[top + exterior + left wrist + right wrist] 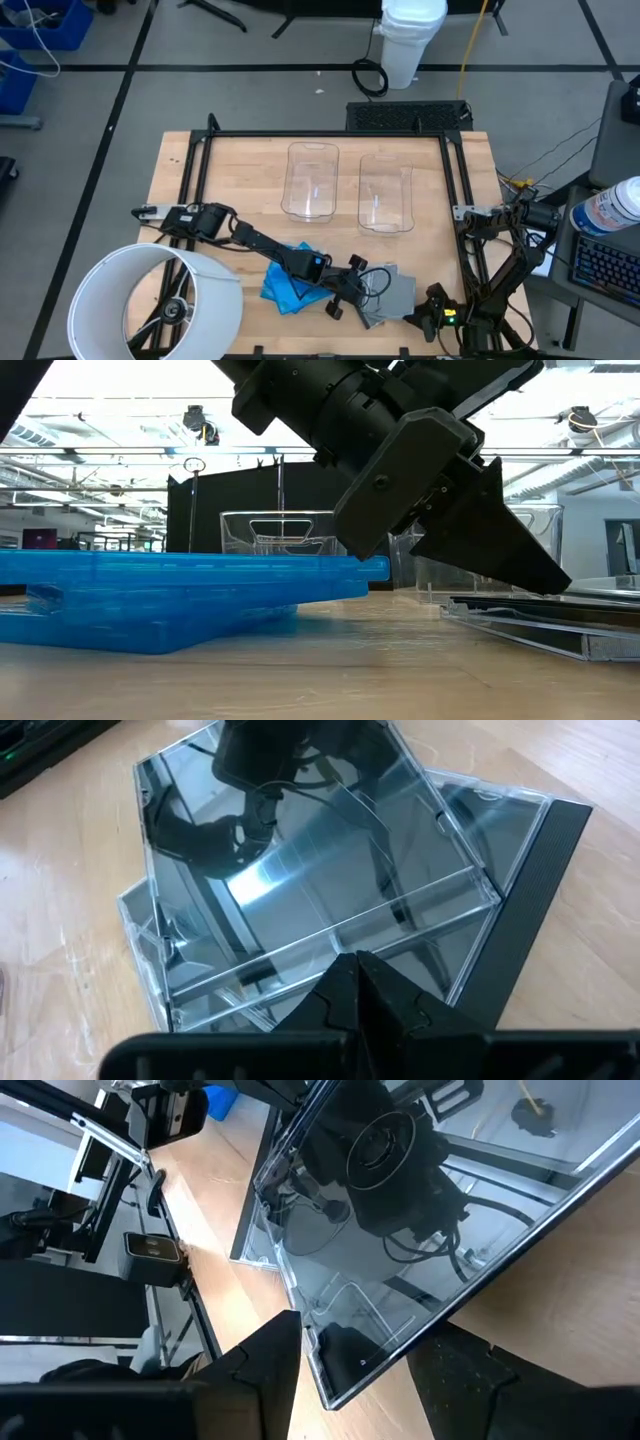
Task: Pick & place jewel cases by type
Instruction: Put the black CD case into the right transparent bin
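High view first, left to right: the left arm is seen reaching across the wooden surface (240, 180), over the blue jewel cases (285, 285), with the left gripper (345, 298) brought down at the near edge of the smoky jewel cases (390, 295). From its wrist view, the fingers are seen pressed together into a single wedge, nothing clamped between them, right at the rim of the top smoky case (310, 870), which lies skewed on another. At table height, the blue stack (170, 595) is seen lying flat and untouched, the smoky cases (540, 625) low to the right.

Two clear bins (345, 185) are waiting farther back, side by side, both seemingly bare.

Further right, the right gripper (435, 318) is poised at the opposite corner of the smoky pile, fingers apart with a case edge (360, 1360) between them, not yet squeezed.

A good grasp, it is judged, will need the top case alone separated, the case beneath left undisturbed, and the thin edge taken squarely, since slick plastic may slide
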Robot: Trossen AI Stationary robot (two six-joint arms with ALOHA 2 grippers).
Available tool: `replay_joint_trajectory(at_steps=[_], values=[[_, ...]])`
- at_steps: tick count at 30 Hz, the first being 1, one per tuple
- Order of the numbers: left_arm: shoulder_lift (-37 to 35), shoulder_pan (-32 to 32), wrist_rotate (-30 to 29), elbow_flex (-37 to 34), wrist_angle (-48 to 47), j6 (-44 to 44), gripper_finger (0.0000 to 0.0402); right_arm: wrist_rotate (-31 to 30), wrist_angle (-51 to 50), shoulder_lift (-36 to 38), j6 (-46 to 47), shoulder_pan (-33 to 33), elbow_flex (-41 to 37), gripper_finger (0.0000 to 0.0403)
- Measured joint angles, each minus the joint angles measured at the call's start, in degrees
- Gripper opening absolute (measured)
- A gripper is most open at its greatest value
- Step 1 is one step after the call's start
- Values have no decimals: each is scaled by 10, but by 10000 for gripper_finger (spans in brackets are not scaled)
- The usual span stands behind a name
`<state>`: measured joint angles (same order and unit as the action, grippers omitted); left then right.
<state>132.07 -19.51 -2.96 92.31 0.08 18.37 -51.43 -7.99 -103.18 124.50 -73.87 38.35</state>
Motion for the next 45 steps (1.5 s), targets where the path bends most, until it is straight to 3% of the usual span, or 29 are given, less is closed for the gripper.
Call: replay_joint_trajectory(at_steps=[12, 18, 24, 29, 36, 45], values=[[0, 0, 0, 0, 0, 6, 4, 2, 4, 0, -1, 0, 0, 157], [0, -1, 0, 0, 0, 7, 17, 12, 17, 0, -16, -3, 0, 105], [-1, -1, 2, 0, 1, 7, 5, 18, 31, 1, -29, -4, 2, 45], [0, -1, 1, -1, 0, 6, 21, 23, 38, 11, -41, -5, 3, 17], [0, -1, 0, 0, 2, 5, 4, 23, 38, 11, -42, -5, 3, 14], [0, -1, 0, 0, 6, 3, 29, 25, 37, 38, -101, -6, 3, 15]])
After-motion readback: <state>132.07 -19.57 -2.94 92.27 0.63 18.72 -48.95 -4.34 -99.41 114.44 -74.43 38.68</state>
